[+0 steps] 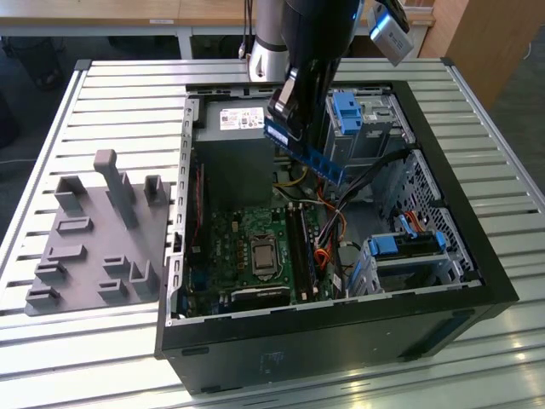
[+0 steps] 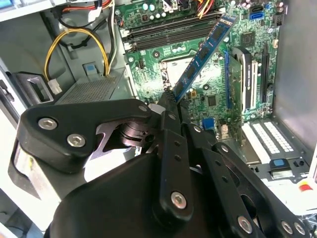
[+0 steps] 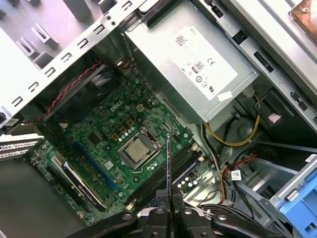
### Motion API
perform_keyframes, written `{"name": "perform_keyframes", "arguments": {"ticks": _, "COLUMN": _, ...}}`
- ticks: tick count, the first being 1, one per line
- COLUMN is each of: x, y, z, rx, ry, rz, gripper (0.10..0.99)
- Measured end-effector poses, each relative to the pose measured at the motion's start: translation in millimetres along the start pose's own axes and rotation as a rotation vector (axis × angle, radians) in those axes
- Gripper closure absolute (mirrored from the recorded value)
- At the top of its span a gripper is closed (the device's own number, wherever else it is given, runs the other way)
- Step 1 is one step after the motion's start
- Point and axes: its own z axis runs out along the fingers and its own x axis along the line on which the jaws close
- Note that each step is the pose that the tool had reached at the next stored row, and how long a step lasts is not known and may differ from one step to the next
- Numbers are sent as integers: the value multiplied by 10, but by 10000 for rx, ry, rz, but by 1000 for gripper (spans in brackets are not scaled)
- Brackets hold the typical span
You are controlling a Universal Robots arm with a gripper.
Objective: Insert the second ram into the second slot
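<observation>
I have the gripper (image 1: 288,126) clamped on the second ram (image 1: 317,160) — the blue stick hangs tilted above the motherboard (image 1: 247,247), clear of the memory slots (image 1: 300,247). The open computer case (image 1: 477,256) lies on a slatted metal table (image 1: 111,94) beside a grey fixture tray (image 1: 94,239) — wooden furniture (image 1: 477,34) stands behind.

The print "DELL" can be read; a white label (image 3: 200,62) marks the power supply (image 3: 163,79).
</observation>
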Motion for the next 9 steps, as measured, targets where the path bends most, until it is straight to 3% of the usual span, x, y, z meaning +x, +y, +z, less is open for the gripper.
{"name": "perform_keyframes", "arguments": {"ticks": 9, "x": 0, "y": 0, "z": 0, "rx": 4, "ry": -18, "rz": 479, "gripper": 949}}
